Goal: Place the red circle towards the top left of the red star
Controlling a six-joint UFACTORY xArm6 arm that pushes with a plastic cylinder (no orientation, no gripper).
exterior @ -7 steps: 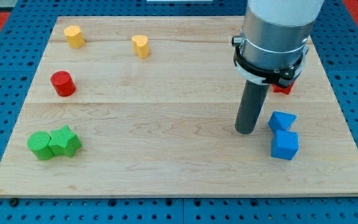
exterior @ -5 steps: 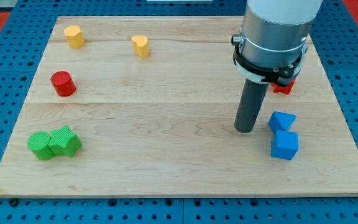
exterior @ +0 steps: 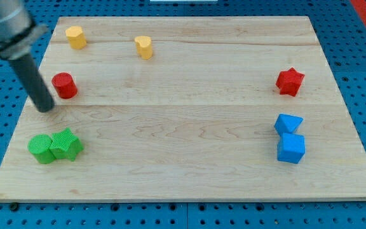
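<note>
The red circle [exterior: 63,85] stands on the wooden board at the view's left. The red star [exterior: 290,81] lies far off at the view's right, now fully visible. My tip [exterior: 45,108] rests on the board just below and to the left of the red circle, close to it but slightly apart. The rod leans up toward the view's top left corner.
Two yellow blocks [exterior: 75,37] [exterior: 143,46] sit near the top left. A green circle [exterior: 40,148] and a green block [exterior: 66,144] touch at the bottom left. Two blue blocks [exterior: 288,123] [exterior: 291,147] sit below the red star. The board's left edge [exterior: 19,114] is close to my tip.
The arm has swept from beside the blue blocks at the right across the board to the left, beside the red circle. The red star is uncovered. No block has moved.
</note>
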